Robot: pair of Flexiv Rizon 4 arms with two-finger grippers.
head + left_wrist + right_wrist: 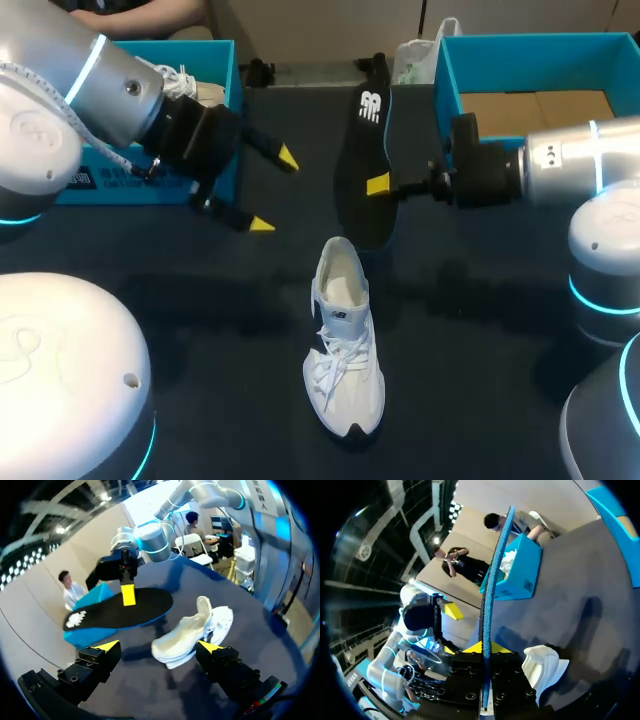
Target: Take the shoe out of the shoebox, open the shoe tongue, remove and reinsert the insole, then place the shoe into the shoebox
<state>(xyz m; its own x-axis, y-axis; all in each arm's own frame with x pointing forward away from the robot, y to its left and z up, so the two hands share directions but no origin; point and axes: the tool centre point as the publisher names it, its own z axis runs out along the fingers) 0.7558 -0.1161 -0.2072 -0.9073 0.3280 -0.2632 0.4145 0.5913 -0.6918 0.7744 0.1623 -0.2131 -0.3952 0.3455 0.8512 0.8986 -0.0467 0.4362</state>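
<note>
While the right gripper (380,186) clamps the insole (360,140) by its thin edge, just beyond the shoe (345,350), the insole may twist or slip out. Left gripper (274,191) hangs near the shoe's heel, fingers apart and touching nothing, so the unheld shoe could skid at reinsertion.

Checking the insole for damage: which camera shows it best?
Head view: the insole shows its whole black face. The left wrist view shows it slanted; the right wrist view only its thin edge in the right gripper.
</note>
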